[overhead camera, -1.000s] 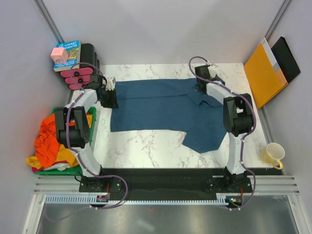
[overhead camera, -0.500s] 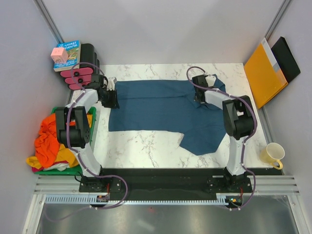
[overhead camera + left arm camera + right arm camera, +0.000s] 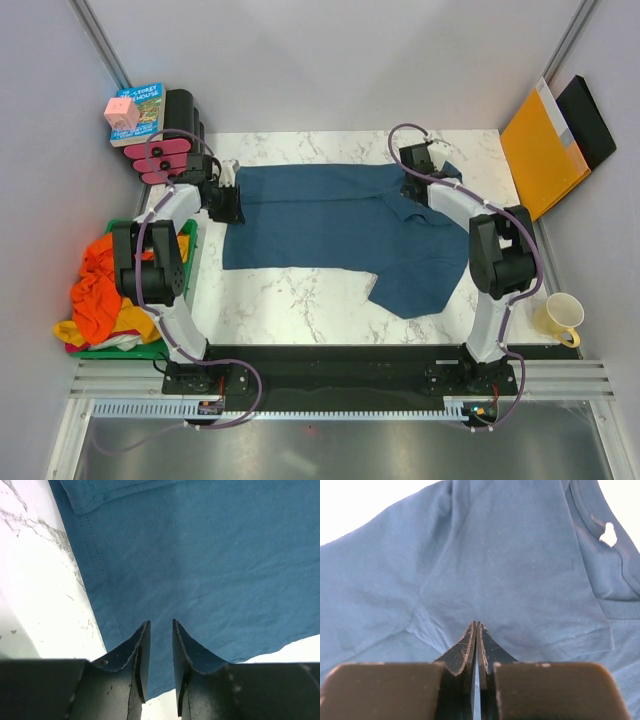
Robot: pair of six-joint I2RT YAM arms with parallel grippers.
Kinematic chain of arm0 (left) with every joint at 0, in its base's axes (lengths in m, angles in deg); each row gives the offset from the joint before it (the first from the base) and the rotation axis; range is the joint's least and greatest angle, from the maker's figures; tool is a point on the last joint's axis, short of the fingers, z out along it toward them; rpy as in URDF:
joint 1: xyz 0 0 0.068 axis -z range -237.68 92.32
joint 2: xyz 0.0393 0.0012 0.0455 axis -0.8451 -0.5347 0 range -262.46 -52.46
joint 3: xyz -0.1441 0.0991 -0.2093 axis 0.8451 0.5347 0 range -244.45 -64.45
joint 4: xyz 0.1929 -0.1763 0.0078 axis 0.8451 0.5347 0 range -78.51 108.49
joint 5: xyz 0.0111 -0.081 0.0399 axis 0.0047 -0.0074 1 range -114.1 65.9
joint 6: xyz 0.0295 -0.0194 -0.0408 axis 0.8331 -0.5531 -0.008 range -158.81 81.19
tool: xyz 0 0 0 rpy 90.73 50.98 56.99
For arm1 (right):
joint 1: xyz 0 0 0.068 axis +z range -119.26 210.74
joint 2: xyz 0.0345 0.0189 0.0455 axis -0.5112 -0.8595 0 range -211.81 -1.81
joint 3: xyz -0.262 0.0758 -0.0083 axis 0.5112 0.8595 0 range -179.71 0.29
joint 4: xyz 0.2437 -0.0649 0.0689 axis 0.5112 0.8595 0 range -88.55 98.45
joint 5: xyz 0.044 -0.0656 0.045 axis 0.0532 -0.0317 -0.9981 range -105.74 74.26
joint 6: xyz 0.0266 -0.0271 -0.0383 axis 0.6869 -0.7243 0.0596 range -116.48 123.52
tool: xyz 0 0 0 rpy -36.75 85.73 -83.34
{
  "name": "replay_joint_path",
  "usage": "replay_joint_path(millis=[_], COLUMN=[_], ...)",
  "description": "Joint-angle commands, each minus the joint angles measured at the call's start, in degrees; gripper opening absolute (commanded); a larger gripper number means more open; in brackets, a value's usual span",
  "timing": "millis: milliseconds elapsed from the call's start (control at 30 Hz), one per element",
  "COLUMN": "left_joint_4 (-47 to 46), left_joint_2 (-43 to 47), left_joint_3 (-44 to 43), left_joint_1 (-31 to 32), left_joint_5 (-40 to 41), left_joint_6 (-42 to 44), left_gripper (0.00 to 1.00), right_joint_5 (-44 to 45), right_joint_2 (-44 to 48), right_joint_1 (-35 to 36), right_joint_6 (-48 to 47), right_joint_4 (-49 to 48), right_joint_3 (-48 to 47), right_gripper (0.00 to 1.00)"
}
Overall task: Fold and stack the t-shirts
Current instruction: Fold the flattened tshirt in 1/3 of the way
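A dark teal t-shirt (image 3: 320, 220) lies spread across the marble table, a lower flap (image 3: 415, 275) reaching toward the near edge. My left gripper (image 3: 228, 205) stands at its left hem, fingers slightly apart over the cloth (image 3: 210, 555), nothing between them (image 3: 160, 625). At the collar end my right gripper (image 3: 408, 178) has its fingers pressed together just above the shirt (image 3: 510, 555), no cloth seen pinched (image 3: 477, 625). Orange t-shirt (image 3: 100, 285) and yellow t-shirt (image 3: 68, 330) are heaped in a green bin (image 3: 190, 240) at the left.
A yellow mug (image 3: 560, 318) stands at the near right. An orange folder (image 3: 540, 150) and a black one (image 3: 590, 120) lean at the right wall. A book (image 3: 145, 105) with a pink cube (image 3: 122, 113) and pink-and-black items (image 3: 165, 155) sit at the far left corner.
The shirt's left part slid slightly left. My right gripper shifted along the collar end and its elbow swung out to the right. The left gripper stayed put.
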Motion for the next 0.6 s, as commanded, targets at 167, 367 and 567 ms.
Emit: replay_joint_path(millis=[167, 367, 567], left_joint_4=[-1.19, -1.1, -1.1], left_joint_2=[3.23, 3.49, 4.02], left_joint_3=[1.74, 1.66, 2.45], left_joint_1=[0.16, 0.25, 0.42], left_joint_5=[-1.78, -1.78, -1.87], left_joint_6=[-1.09, -1.44, -1.61], left_gripper=[0.31, 0.31, 0.31], right_joint_5=[-2.01, -1.67, -2.63], right_joint_2=[0.87, 1.04, 2.46], right_joint_1=[1.35, 1.44, 1.35], right_joint_6=[2.37, 2.02, 1.58], right_joint_4=[-2.45, -2.18, -1.66], right_joint_3=[7.36, 6.84, 4.3], right_gripper=[0.06, 0.06, 0.08])
